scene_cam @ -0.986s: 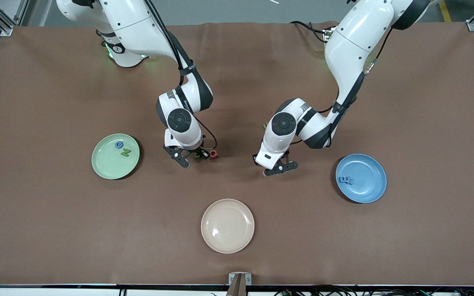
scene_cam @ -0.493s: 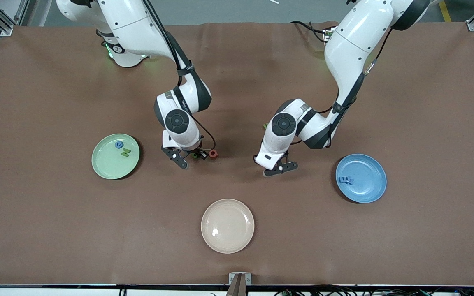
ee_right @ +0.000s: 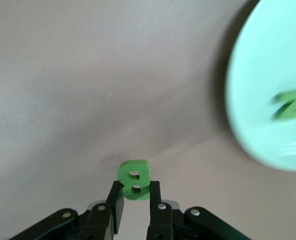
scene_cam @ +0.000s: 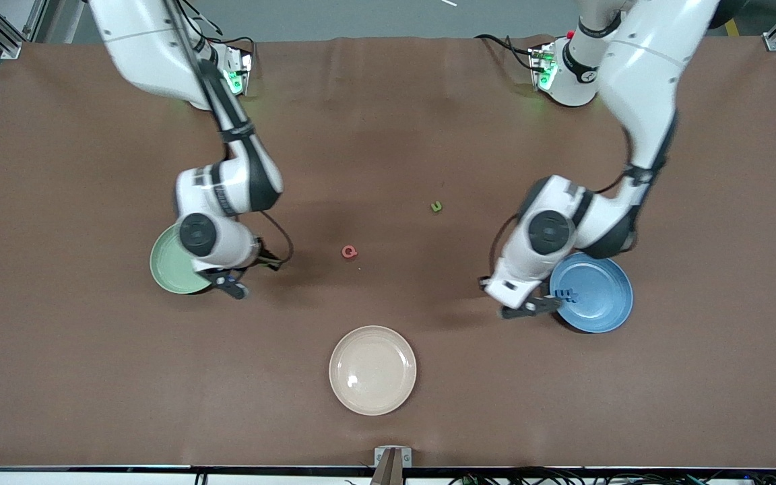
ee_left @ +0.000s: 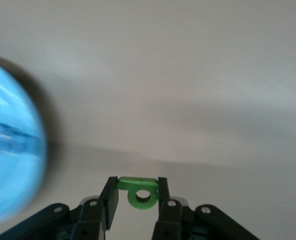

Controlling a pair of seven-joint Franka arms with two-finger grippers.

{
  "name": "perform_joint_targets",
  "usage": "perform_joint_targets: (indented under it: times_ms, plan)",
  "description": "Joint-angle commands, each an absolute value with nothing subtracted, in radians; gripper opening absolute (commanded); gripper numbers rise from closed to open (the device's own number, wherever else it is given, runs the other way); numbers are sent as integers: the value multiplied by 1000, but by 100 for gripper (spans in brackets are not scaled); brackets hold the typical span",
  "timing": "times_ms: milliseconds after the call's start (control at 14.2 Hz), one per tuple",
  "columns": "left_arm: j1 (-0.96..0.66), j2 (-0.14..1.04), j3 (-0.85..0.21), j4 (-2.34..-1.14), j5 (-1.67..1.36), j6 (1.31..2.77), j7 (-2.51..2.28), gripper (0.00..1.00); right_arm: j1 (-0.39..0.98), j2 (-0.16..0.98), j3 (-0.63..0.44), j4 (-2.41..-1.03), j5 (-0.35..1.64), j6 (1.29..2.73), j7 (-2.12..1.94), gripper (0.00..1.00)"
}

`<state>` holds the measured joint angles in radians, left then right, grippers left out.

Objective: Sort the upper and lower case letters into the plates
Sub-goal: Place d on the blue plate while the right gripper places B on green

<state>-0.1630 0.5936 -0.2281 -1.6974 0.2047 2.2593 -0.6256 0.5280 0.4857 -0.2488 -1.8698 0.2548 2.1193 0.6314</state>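
Observation:
My right gripper (ee_right: 133,187) is shut on a green letter B (ee_right: 133,179). It hangs over the table at the rim of the mint green plate (scene_cam: 164,266), toward the right arm's end (scene_cam: 232,286). A green Z (ee_right: 290,106) lies in that plate (ee_right: 268,90). My left gripper (ee_left: 138,182) is shut on a green letter with a round hole (ee_left: 140,194). That gripper (scene_cam: 529,308) hangs beside the blue plate (scene_cam: 600,296), where blue letters (scene_cam: 566,294) lie. A red letter (scene_cam: 349,252) and a small green letter (scene_cam: 436,207) lie on the mat mid-table.
A cream-beige plate (scene_cam: 372,370) sits nearer to the front camera than the loose letters, with nothing in it. The brown mat (scene_cam: 388,135) covers the whole table. The right arm's wrist hides much of the mint plate in the front view.
Both arms have swung away from mid-table, each carrying a green letter: the right toward the mint plate, the left toward the blue plate. The red letter stays where it was.

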Motion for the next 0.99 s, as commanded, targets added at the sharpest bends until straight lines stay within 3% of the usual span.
perform_joint_targets:
  times_ms: [0,211,352,423,493,564,634,916]
  plan:
    - [-48,566,-239,-1730,215,2226,-470,5,422,391,-233,-1948,255,2102,432,1]
    - [60,601,-239,-1744,215,2240,-341,9,356,387,-270,-1983,221,2114,252,1]
    - [75,620,-236,-1743,216,2241,-339,18,324,388,-276,-2000,210,2126,190,1]
    - [86,627,-235,-1740,218,2243,-337,28,313,388,-275,-2015,210,2143,163,1]
    - [101,638,-233,-1736,219,2244,-334,47,307,387,-276,-2035,210,2169,140,1]
    - [104,638,-232,-1735,232,2249,-333,85,295,385,-276,-2057,210,2195,112,1]
    - [101,637,-233,-1736,247,2250,-334,100,279,384,-275,-2075,210,2219,80,1]
    - [83,577,-251,-1770,247,2209,-353,100,221,388,-275,-2108,210,2265,-12,2]
